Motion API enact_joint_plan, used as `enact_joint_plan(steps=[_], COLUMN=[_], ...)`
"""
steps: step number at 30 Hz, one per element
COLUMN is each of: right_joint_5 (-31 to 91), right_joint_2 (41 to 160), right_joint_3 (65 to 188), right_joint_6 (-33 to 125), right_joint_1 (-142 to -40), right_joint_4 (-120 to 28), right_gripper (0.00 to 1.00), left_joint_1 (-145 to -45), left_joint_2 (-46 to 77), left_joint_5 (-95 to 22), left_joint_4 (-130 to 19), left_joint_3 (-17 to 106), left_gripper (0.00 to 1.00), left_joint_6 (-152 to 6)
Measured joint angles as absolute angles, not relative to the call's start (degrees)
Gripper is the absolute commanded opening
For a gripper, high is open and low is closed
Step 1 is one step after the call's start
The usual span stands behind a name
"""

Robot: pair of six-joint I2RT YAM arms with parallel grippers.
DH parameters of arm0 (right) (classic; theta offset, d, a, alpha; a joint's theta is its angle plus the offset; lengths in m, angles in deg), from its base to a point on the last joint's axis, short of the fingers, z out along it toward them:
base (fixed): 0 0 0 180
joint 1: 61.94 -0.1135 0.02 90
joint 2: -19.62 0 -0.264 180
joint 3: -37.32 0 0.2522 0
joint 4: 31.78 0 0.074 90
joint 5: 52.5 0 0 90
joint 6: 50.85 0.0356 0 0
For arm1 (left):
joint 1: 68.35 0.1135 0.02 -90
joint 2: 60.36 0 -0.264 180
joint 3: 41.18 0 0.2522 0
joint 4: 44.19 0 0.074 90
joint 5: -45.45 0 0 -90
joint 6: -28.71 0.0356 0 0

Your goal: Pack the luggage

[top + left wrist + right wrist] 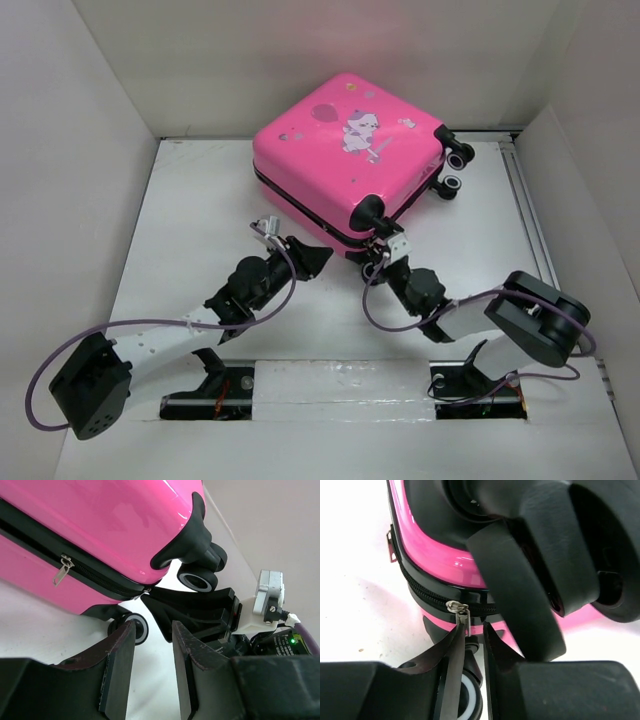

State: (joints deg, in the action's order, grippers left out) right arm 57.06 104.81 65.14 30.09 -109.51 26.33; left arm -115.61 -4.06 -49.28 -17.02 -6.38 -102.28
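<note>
The hot-pink luggage (pixel 350 150) lies flat and closed at the back middle of the table, print side up. My left gripper (pixel 313 258) is open and empty, just short of the case's near left edge; in the left wrist view its jaws (pixel 152 627) stand apart below the black zipper seam, where a metal pull (pixel 61 570) hangs. My right gripper (pixel 378 245) is at the near corner under a wheel mount. In the right wrist view its jaws (pixel 474 630) stand slightly apart around a silver zipper pull (pixel 463 616), which rests against the left finger.
White walls enclose the table on the left, back and right. The case's wheels (pixel 457 170) stick out at its right side. A near wheel (pixel 470 695) sits right below my right fingers, and a black wheel housing (pixel 520 595) looms beside them. Both grippers are close together (pixel 200 612).
</note>
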Motion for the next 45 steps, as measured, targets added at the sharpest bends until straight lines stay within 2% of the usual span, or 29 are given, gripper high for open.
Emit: enact_joint_plan(steps=[4, 6, 9, 10, 14, 17, 20, 24, 25, 26, 30, 35, 41, 43, 45], right_joint_5=[57.01, 56.84, 56.38, 56.47, 56.55, 57.08, 60.27, 64.81, 66.39, 67.79, 70.28, 65.89, 58.3, 56.16, 54.08], right_joint_2=[105.95, 107.32, 108.92, 109.14, 107.48, 101.07, 88.83, 69.69, 64.9, 60.77, 51.46, 51.22, 52.29, 52.68, 53.23], right_joint_3=[66.67, 67.87, 69.29, 69.51, 68.88, 64.42, 60.38, 60.95, 61.73, 62.52, 67.37, 73.14, 74.52, 74.69, 75.46], right_joint_6=[30.7, 31.62, 32.49, 32.54, 32.43, 32.1, 33.15, 35.2, 35.9, 36.49, 38.39, 40.56, 41.83, 42.04, 42.15], right_joint_1=[-109.6, -109.67, -110.85, -111.35, -114.3, -116.24, -117.53, -118.26, -118.3, -118.28, -116.62, -114.02, -112.73, -112.03, -111.22], right_joint_4=[25.87, 25.94, 25.96, 25.94, 26.18, 26.75, 24.72, 15.23, 11.56, 8.26, -5.73, -19.78, -27.83, -29.66, -31.91], right_gripper=[0.09, 0.09, 0.09, 0.1, 0.43, 0.44, 0.51, 0.48, 0.47, 0.47, 0.47, 0.49, 0.49, 0.49, 0.5], left_joint_1=[-115.61, -115.61, -115.61, -115.61, -115.61, -115.7, -116.97, -124.05, -126.15, -127.96, -130.63, -131.72, -135.39, -137.14, -139.44], left_joint_2=[-4.06, -4.06, -3.32, -2.56, 1.95, 5.05, 9.12, 16.13, 18.1, 19.83, 27.02, 36.17, 43.37, 43.28, 42.73], left_joint_5=[-49.55, -50.07, -51.45, -51.91, -52.58, -52.63, -53.68, -58.75, -60.41, -61.89, -69.17, -80.39, -92.04, -95.42, -98.24], left_joint_4=[-17.02, -17.04, -17.02, -17.22, -18.61, -19.03, -19.23, -19.6, -19.66, -19.8, -19.62, -20.76, -30.26, -32.04, -33.3], left_joint_3=[-6.38, -6.38, -6.38, -6.25, -5.27, -4.9, -3.61, 1.99, 4.02, 6.01, 13.05, 19.02, 27.58, 27.89, 27.32], left_gripper=[0.31, 0.28, 0.17, 0.16, 0.15, 0.12, 0.12, 0.12, 0.15, 0.22, 0.26, 0.28, 0.25, 0.27, 0.39], left_joint_6=[-102.28, -102.3, -102.37, -102.43, -102.34, -102.5, -102.56, -101.14, -100.84, -100.57, -101.12, -103.24, -109.1, -110.58, -111.83])
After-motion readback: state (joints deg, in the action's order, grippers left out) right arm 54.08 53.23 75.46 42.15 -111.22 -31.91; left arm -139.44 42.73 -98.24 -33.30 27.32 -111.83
